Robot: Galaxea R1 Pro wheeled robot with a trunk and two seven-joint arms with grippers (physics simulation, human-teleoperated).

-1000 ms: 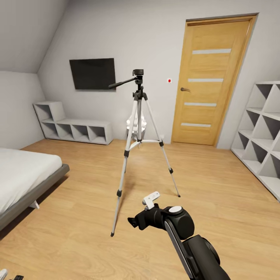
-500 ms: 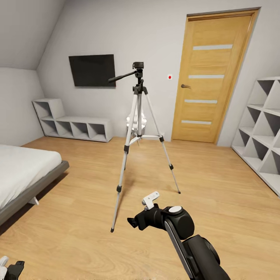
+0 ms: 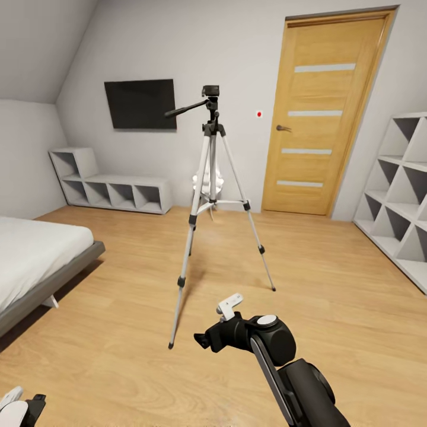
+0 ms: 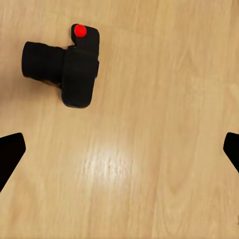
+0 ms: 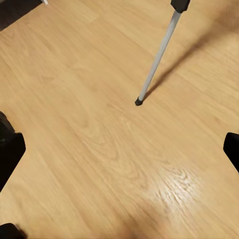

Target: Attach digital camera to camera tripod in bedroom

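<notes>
Wood floor, digital camera lying beyond left gripper's spread fingers

Open wood floor fills the middle and lower frame, leaving wide passage. The camera tripod stands centre frame, its three spread legs barring a straight path. The bed blocks the left edge, the cube shelf the right, the low shelf the far wall.
</notes>
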